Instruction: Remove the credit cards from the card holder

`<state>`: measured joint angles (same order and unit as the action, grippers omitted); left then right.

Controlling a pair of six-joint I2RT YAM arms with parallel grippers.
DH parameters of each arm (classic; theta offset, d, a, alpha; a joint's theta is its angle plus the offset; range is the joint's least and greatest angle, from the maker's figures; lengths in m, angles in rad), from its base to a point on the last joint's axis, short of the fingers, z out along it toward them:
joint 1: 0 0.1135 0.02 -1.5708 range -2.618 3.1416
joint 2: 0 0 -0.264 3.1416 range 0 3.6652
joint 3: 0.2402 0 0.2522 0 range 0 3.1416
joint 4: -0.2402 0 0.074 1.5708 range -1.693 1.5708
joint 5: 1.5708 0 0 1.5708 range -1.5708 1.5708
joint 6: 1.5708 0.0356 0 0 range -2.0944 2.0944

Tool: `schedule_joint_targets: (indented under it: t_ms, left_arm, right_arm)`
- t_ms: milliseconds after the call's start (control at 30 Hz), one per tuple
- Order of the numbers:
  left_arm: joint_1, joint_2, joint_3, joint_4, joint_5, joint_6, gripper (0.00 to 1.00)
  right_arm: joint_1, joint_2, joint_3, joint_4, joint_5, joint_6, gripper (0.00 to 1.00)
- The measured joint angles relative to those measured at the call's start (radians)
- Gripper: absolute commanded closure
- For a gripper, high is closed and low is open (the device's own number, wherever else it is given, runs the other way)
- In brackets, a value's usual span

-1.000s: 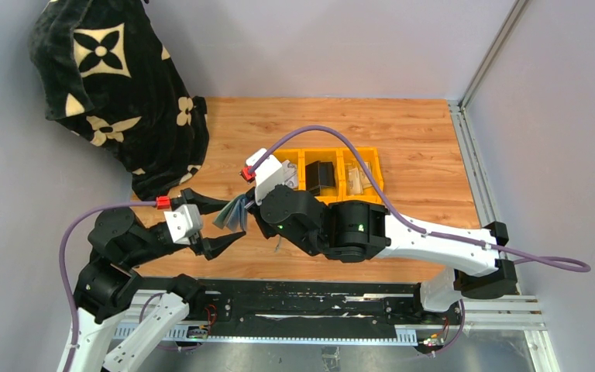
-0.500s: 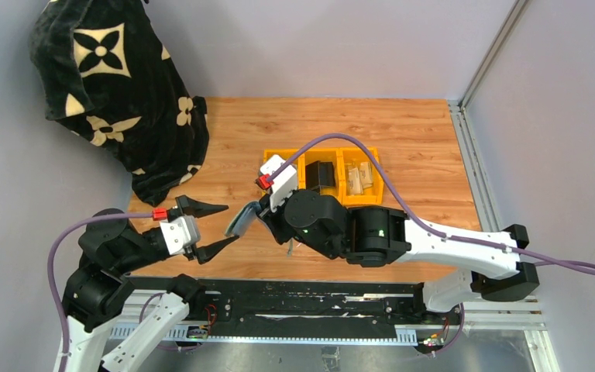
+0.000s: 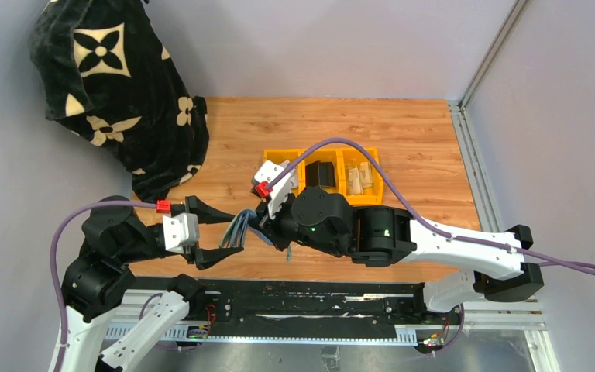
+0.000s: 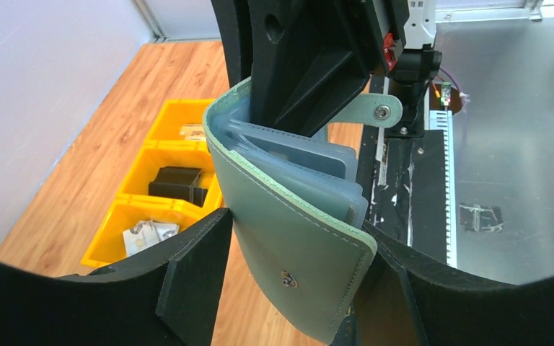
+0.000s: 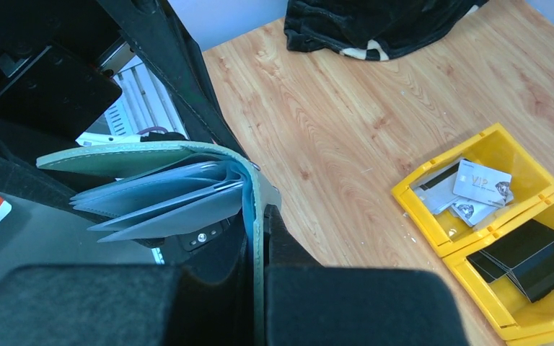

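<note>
Sage stitched card holder [image 4: 296, 245], prob. leather

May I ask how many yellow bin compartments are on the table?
3, side by side: the left compartment, partly behind the right arm; the middle compartment, holding a black item; the right compartment, holding pale cards.

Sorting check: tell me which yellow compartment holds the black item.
The middle compartment: the black item lies there; the right compartment shows nothing black.

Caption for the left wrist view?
Right claw holds the green card holder inside the open left claw; yellow bins behind.
</note>
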<state>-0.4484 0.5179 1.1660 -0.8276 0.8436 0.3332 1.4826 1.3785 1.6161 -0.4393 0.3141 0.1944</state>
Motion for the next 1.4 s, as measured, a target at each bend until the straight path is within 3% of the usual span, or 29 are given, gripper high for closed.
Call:
schedule_joint_targets:
  t_ms: [300,767,1267,1400]
  left_arm:
    - [0.000,-0.006,0.013,-0.027,-0.018,0.003,0.36]
    - [-0.001,0.034,0.091,-0.043,0.128,-0.095,0.32]
    - [-0.001,0.078,0.096,-0.044,0.226,-0.266,0.28]
    - [-0.001,0.079,0.096,-0.044,0.225,-0.293,0.31]
  right_arm:
    - [-0.001,0.000,0.000,0.003,-0.039,-0.014,1.00]
    - [-0.082,-0.092,-0.096,0.110,-0.407,-0.027,1.00]
    - [-0.126,-0.102,-0.147,0.154,-0.585,-0.013,1.00]
    - [-0.142,-0.116,-0.165,0.174,-0.640,-0.003,1.00]
